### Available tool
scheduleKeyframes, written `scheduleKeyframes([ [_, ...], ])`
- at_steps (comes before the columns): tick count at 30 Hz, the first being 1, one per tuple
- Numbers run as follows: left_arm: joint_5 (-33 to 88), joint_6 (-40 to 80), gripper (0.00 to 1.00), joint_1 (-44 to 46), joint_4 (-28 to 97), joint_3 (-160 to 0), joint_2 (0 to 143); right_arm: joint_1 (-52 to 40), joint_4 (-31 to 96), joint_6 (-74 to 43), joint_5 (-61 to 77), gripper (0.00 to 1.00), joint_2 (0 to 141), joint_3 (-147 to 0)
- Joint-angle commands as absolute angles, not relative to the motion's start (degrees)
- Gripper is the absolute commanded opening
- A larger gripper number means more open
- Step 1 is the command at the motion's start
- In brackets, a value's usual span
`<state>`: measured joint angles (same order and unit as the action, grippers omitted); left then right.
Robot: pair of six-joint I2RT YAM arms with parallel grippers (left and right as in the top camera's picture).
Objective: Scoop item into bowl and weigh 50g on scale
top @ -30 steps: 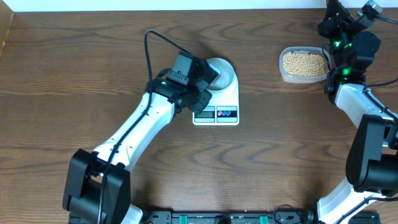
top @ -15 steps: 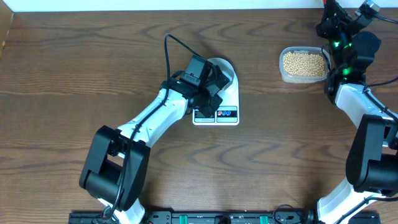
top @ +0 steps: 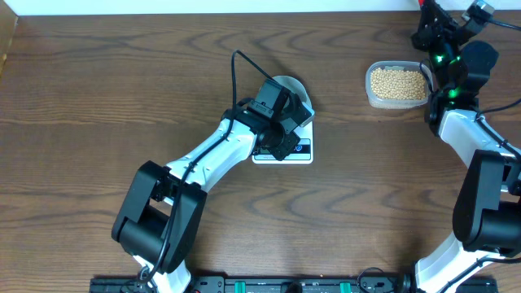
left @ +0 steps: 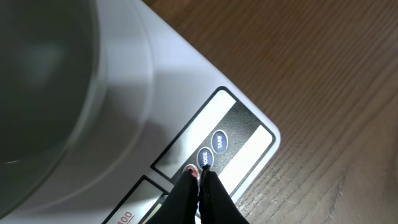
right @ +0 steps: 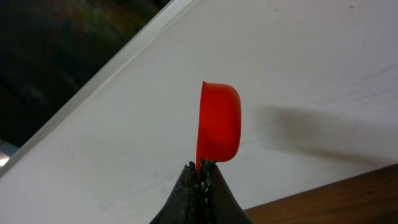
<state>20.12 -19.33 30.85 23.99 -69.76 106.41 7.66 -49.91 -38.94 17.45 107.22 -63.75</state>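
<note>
The white scale (top: 303,154) stands mid-table with the pale bowl (top: 296,89) on it, partly under my left arm. My left gripper (top: 286,137) is shut and empty. In the left wrist view its tips (left: 199,173) rest at the scale's (left: 171,93) round buttons, between the red one (left: 191,170) and the MODE button (left: 204,157); the bowl (left: 37,81) fills the upper left. The tan beans (top: 397,83) lie in a clear tub at the back right. My right gripper (top: 429,22) is raised behind the tub, shut on a red scoop (right: 219,121) by its handle.
The clear tub (top: 370,96) stands close to the right arm's gripper end. The TARE button (left: 219,140) lies just beyond my left tips. A white wall (right: 298,56) backs the table's far edge.
My left arm has swung right and down, from beside the bowl to over the scale's button panel. The right arm and scoop have not moved.
</note>
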Motion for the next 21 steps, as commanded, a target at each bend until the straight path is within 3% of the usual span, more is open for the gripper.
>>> scheduleKeyframes([
  [1, 22.11, -19.84, 0.08, 30.68, 24.01, -69.43, 107.68, 7.84, -49.87, -36.97, 19.27, 0.01, 107.00, -64.88],
  [21, 22.59, -17.39, 0.08, 30.61, 22.06, -68.71, 109.34, 7.84, -47.86, -36.10, 20.10, 0.01, 107.00, -64.88],
])
